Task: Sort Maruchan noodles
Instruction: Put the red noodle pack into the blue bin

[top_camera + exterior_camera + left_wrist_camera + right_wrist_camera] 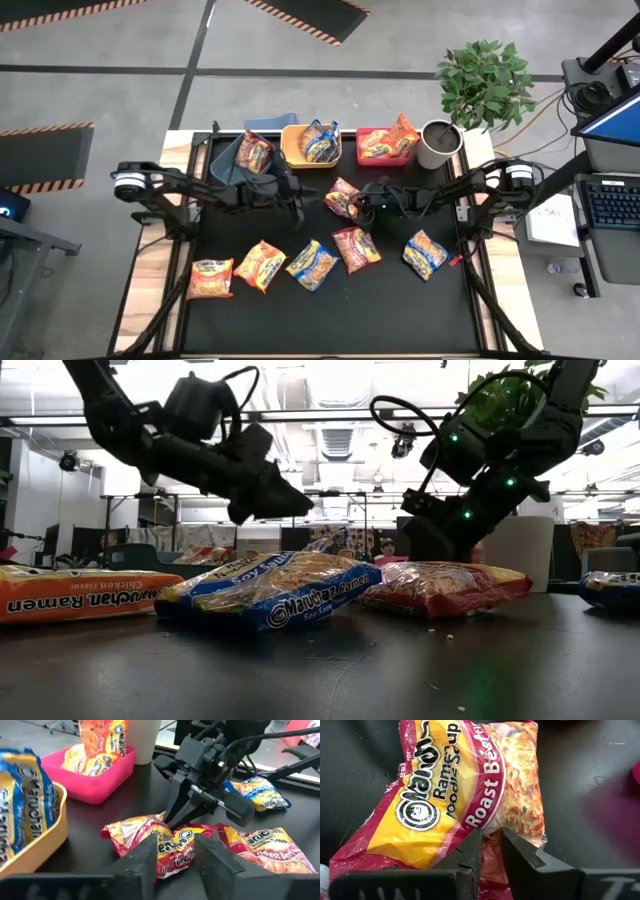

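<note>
- here, the right gripper [490, 851] is clenched on the edge of a red-trimmed crinkly plastic roast beef noodle packet [465, 790], just in front of the yellow plastic bin [300, 152].
- the left gripper [177, 857] hovers beside that bin with its fingers apart, holding nothing.
- 5 more flat ramen packets [315, 263] lie in a row on the black table [340, 315], well forward of the bin.

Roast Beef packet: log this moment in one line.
right pincer shut on Roast Beef packet edge | left pincer open, empty | packet on table
</note>
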### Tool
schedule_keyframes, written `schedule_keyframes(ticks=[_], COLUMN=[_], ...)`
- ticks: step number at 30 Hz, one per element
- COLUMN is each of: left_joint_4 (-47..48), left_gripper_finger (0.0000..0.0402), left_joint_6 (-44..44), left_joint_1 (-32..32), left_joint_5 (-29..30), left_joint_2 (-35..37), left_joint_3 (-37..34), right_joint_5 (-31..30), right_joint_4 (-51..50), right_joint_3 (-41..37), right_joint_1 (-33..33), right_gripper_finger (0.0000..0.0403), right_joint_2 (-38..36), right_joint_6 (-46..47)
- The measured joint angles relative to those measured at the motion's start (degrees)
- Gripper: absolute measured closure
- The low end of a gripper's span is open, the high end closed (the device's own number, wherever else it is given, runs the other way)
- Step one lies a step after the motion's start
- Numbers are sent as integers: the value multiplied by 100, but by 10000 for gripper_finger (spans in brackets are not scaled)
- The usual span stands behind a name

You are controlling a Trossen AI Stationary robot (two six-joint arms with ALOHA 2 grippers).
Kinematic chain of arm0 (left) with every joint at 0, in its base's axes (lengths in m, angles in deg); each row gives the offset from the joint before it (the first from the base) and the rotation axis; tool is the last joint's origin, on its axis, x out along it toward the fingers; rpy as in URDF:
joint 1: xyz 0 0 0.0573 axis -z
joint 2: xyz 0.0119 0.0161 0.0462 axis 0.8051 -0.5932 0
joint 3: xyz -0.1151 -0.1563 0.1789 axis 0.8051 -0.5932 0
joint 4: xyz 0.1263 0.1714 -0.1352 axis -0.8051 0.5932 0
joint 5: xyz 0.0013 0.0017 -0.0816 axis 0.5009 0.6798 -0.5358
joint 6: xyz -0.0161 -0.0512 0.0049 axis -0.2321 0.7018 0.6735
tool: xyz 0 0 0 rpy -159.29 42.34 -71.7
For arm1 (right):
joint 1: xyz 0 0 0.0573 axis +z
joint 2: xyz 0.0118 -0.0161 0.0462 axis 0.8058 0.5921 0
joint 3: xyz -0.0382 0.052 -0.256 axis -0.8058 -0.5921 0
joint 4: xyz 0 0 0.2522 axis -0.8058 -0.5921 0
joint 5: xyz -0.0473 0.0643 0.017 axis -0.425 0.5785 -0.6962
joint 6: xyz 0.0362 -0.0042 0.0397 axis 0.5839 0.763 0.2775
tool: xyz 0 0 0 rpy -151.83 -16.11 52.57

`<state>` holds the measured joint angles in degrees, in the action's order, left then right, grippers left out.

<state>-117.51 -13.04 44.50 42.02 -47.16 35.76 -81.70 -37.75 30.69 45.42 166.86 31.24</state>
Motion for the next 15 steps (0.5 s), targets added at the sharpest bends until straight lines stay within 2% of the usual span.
schedule_keyframes(ticks=[8,15], left_joint_4=[-994,-1773], left_gripper_finger=[200,176], left_joint_6=[149,299], left_joint_1=[-29,-113], left_joint_5=[42,59], left_joint_2=[-810,-1620], left_joint_3=[0,110], right_joint_5=[12,22], right_joint_4=[143,163], right_joint_3=[-11,-11], right_joint_1=[0,-2], right_gripper_finger=[340,340], right_joint_2=[9,11], right_joint_6=[2,11])
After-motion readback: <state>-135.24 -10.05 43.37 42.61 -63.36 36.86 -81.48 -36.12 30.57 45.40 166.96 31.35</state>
